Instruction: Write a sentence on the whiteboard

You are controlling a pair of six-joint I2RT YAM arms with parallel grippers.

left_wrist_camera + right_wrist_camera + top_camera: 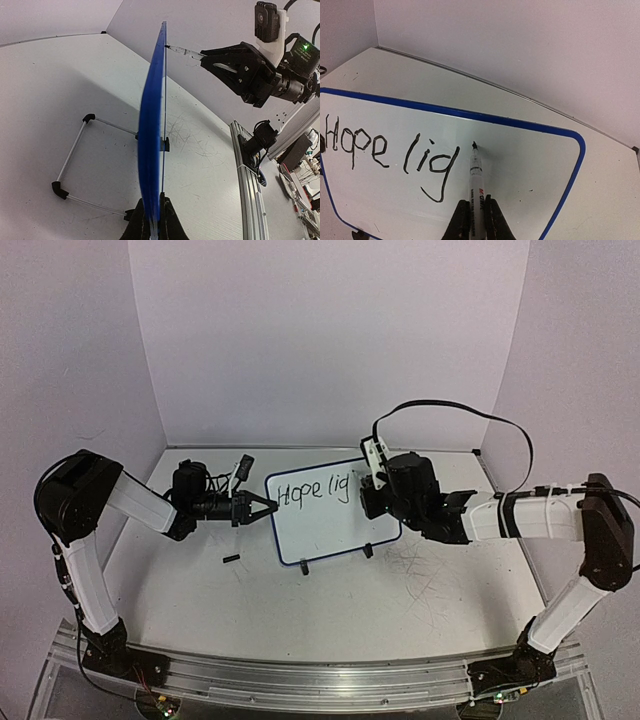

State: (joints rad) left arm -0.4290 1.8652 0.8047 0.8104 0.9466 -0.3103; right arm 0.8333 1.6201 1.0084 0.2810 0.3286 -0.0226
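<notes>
a: why is the left gripper (152,212) down at the edge of the whiteboard (150,125) at all?

b: to brace it, i'd say. the board stands tilted on its wire stand (75,145) mid-table (200,590), between the two arms. a pen pressing on its face could tip or slide it, and a clamp on the left edge answers that push.

a: is it really clamped?

b: in the left wrist view its fingers (171,222) sit tight on either side of the blue rim. the board is edge-on between them, with no gap i can make out.

a: and the right side?

b: the right gripper (476,215) has its fingers closed on the barrel of the marker (476,175), well back from the tip. the tip points away from the wrist at the white face, so that camera looks straight along the pen at the writing.

a: where is the tip?

b: just right of the "g" in "hope lig", on the surface or just off it (the angle won't settle contact, though the left wrist view shows the tip meeting the board near its upper edge).

a: so it's mid-word?

b: i'd judge so. there's bare white to the right for more letters. the small black piece (231,560) on the table near the board's left corner might be the cap, but it's too small to say.
</notes>
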